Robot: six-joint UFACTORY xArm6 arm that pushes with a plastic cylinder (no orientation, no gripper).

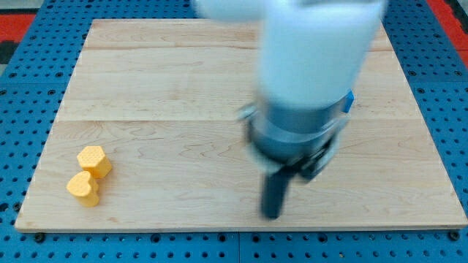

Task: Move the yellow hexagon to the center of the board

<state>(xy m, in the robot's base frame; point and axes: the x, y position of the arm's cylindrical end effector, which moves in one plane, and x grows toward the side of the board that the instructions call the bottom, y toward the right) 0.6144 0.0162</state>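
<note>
A yellow hexagon block sits near the board's lower left corner. A yellow heart-shaped block lies just below and to its left, touching it. My tip rests on the wooden board to the right of the middle, near the view's bottom, far to the right of both yellow blocks. The arm's white and grey body fills the upper middle of the view and is blurred.
A small piece of a blue block shows at the arm's right side, mostly hidden behind it. The board lies on a blue perforated table. Red edges show at the view's top corners.
</note>
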